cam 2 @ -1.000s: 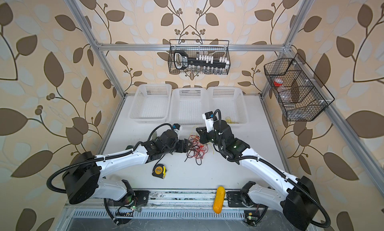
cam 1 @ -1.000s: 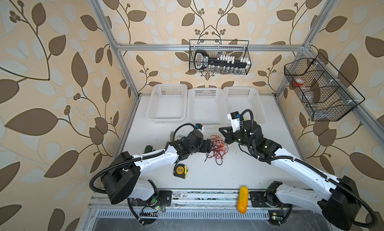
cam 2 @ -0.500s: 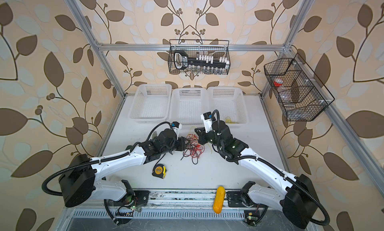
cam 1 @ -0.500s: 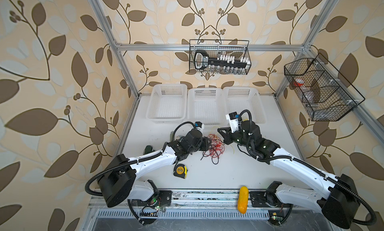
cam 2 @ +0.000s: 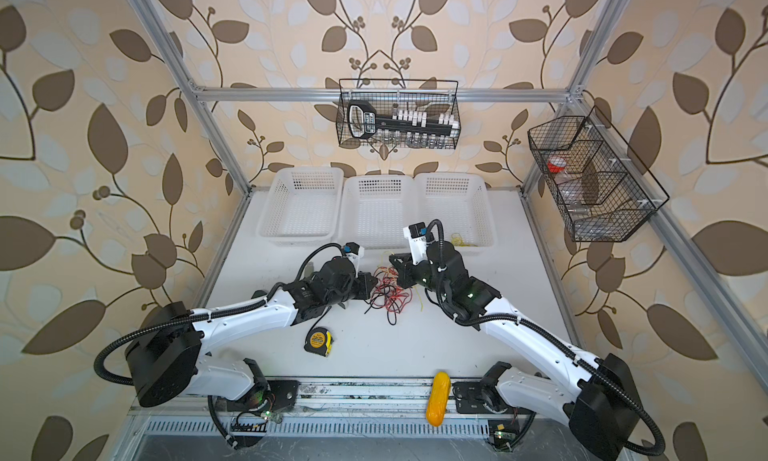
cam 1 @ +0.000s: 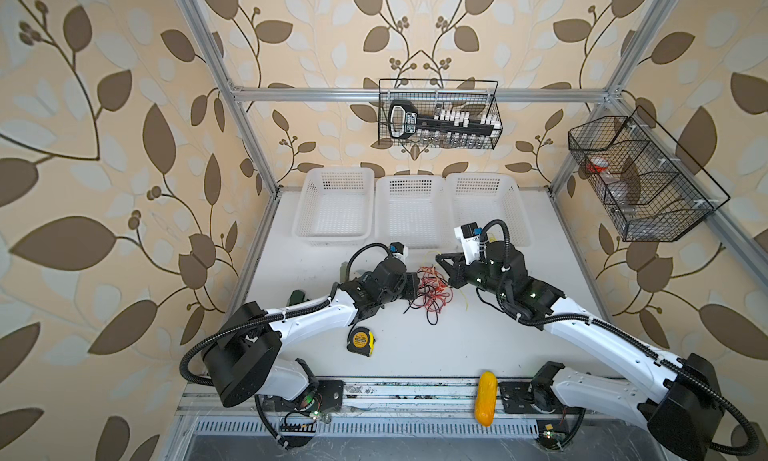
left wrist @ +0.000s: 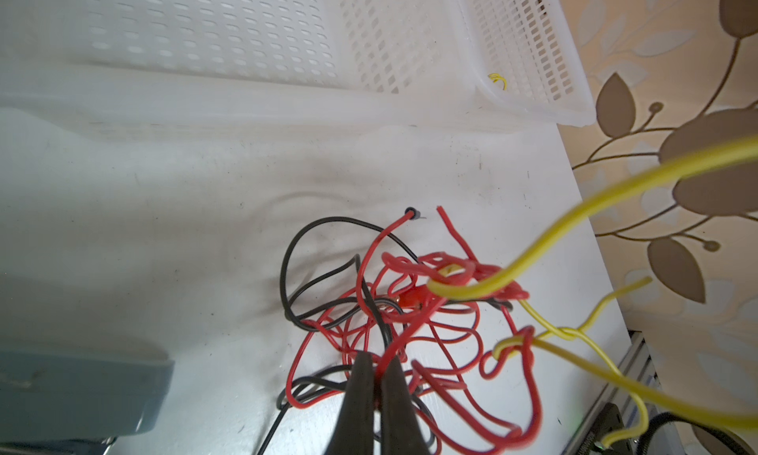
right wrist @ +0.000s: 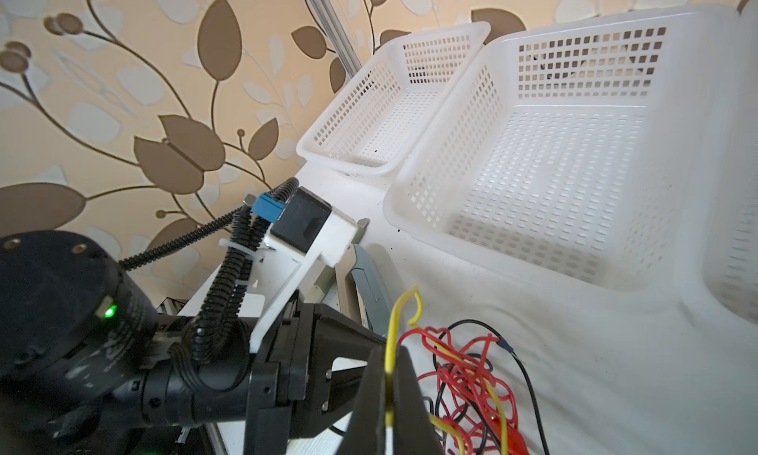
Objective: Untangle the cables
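White tabletop (cam 1: pixel 415 355) amid leaf-patterned walls (cam 1: pixel 104 168), left gripper (left wrist: pixel 379 387) tight on red cable (left wrist: pixel 404 335), right gripper (right wrist: pixel 387 371) tight on yellow cable (right wrist: pixel 390 326).

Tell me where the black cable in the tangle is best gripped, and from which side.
Grip the black cable at its open loop, which arcs out of the red cables onto the table. Come from above at the loop's outer side: no other wire crosses it there, so probably only it gets pinched.
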